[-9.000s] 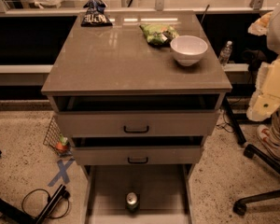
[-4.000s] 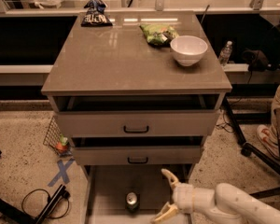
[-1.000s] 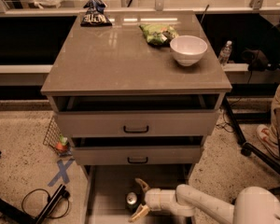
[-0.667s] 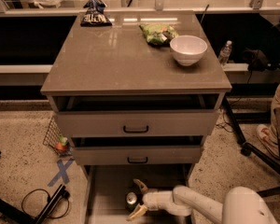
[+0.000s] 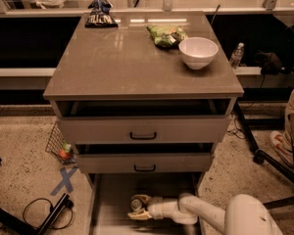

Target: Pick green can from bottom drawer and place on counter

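Pincer (image 5: 138, 207): pale, smooth, on a rounded white arm (image 5: 201, 212) reaching in from its right. It sits low inside the bottom drawer (image 5: 112, 199), set around the green can (image 5: 135, 204); whether it grips the can or only brackets it cannot be told.

Green can: small cylinder with a silver metal top, standing on the drawer floor within the pincer. No label is readable.

Bottom drawer: pulled out, flat pale floor, low grey walls.

Directly above the pincer: two shallower grey drawer fronts, each with a slim black handle, the lower (image 5: 144, 168) and the upper (image 5: 143, 136).

Higher still: the surface (image 5: 132, 58), a glossy grey-brown rectangle.
- White bowl (image 5: 198, 52), round and smooth, up and to the right.
- Green snack bag (image 5: 166, 35), crinkled, just beside the bowl.
- Dark snack bag (image 5: 101, 14) at the far edge, its lettering illegible.

Far right, off the surface: clear plastic bottle (image 5: 236, 56).

Left, on speckled floor: blue tape cross (image 5: 64, 180).
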Robot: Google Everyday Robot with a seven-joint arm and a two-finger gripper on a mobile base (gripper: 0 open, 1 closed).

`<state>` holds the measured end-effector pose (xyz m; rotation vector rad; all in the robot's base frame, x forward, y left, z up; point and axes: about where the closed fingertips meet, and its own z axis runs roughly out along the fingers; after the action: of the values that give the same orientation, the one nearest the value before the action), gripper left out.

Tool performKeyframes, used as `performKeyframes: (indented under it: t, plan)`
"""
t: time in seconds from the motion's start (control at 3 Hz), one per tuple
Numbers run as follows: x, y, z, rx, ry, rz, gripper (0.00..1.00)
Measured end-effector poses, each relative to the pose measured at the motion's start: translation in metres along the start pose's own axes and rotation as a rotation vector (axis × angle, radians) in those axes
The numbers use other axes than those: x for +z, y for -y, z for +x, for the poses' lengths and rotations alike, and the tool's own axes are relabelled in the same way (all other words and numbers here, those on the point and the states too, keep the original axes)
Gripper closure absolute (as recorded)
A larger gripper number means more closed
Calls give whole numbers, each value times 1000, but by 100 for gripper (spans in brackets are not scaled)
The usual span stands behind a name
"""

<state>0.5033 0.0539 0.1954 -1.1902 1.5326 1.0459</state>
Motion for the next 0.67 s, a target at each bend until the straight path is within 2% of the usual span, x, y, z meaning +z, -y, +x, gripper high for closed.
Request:
performKeyframes:
  t: [0.67]
  plan:
    - [4, -3, -1, 2, 3, -6, 95]
